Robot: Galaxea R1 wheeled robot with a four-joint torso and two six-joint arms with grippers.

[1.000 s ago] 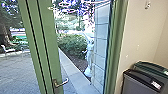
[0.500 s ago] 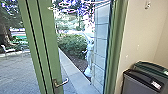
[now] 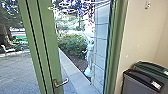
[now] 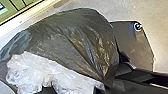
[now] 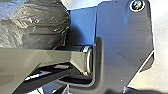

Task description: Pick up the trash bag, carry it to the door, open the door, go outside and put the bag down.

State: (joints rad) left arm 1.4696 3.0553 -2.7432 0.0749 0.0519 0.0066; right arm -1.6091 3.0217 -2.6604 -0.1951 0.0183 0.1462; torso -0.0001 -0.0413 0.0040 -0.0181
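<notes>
Trash bag (image 4: 75, 37) beside the robot's dark plate (image 4: 132, 42): dark glossy film, bulging, creased, with crumpled whitish plastic (image 4: 45, 72) against it, contents hidden. Indoors, right of the green door frame (image 3: 119, 50), a grey bin (image 3: 136, 83) under a black lid, green-topped bin (image 3: 150, 67) just behind, insides hidden. Either claw: cannot tell whether clenched, released or grasping.

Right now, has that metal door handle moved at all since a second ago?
No, the metal door handle is at the same height and distance from the green door frame as then.
</notes>
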